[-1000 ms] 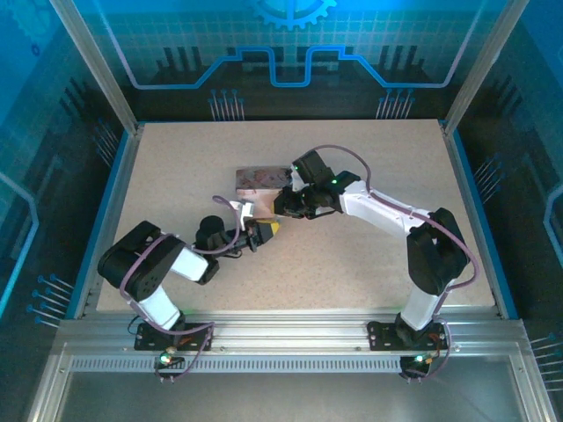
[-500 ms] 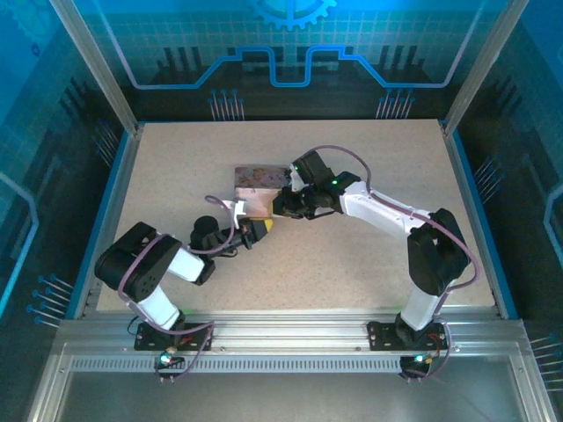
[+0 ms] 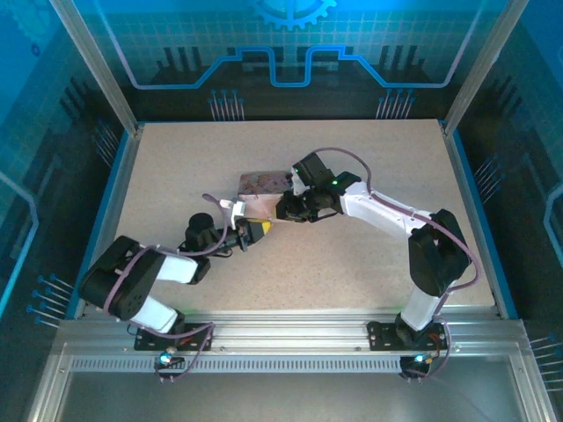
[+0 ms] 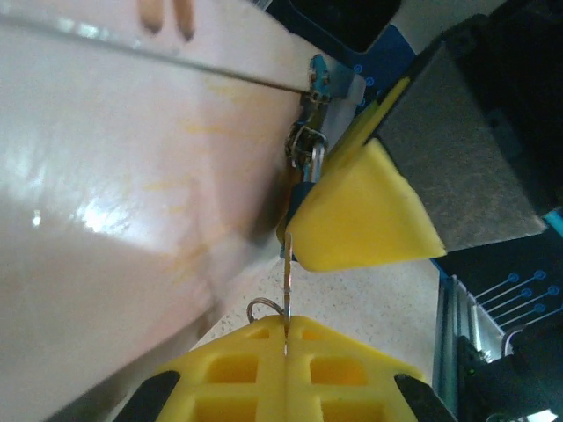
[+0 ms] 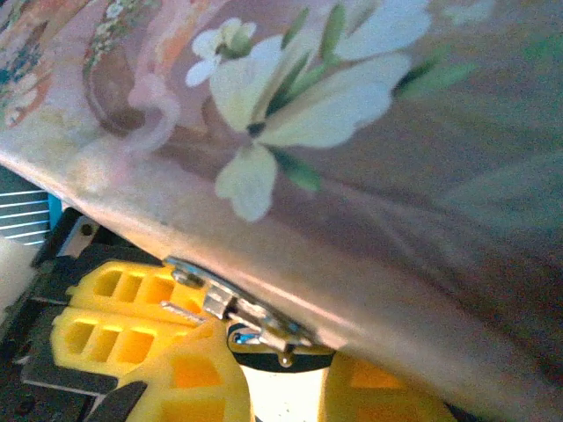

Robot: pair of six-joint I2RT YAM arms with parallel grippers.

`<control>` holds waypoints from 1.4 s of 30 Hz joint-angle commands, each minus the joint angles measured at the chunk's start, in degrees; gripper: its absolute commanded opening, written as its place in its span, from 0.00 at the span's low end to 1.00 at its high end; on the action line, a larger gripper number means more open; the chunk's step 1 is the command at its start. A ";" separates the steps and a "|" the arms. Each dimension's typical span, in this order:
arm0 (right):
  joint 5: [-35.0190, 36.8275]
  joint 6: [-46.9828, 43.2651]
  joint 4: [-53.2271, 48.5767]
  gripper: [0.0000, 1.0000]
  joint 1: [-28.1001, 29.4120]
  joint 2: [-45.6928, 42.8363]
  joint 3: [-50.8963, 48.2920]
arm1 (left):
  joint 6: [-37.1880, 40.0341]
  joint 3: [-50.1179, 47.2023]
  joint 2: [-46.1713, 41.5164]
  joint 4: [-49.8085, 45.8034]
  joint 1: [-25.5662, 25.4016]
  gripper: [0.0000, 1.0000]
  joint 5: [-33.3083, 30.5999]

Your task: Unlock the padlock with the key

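The padlock (image 5: 282,360) hangs from the hasp (image 5: 236,303) on the front of the pink flowered tin (image 3: 259,183). My right gripper (image 5: 283,376) is shut on its dark body, and the silvery shackle (image 4: 315,158) shows above a yellow finger (image 4: 361,215). My left gripper (image 4: 288,323) is shut on the key (image 4: 287,277) by its ringed head. The thin blade points up to the underside of the padlock. Whether its tip is inside the keyhole is hidden. From above, both grippers, left (image 3: 255,230) and right (image 3: 283,209), meet at the tin's near right corner.
The tin lies near the middle of the speckled table (image 3: 369,281). Its pale side wall (image 4: 132,202) runs close along the left of my left gripper. Blue rails (image 3: 104,220) and glass walls border the table.
My left arm's elbow has swung down and to the left, and its gripper has drawn slightly left with the key. The right arm has held still on the padlock.
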 commanded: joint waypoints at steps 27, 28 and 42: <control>-1.60 -2.91 0.64 0.00 0.29 -2.33 1.34 | 16.56 13.91 -2.06 -34.25 -3.98 0.00 4.38; -1.60 -2.92 0.64 0.00 0.30 -2.35 1.27 | 16.55 14.13 -2.00 -34.59 -3.98 0.00 4.39; -0.90 -3.43 0.67 0.00 0.30 -2.70 0.49 | 15.31 14.93 -0.27 -35.37 -3.82 0.00 3.53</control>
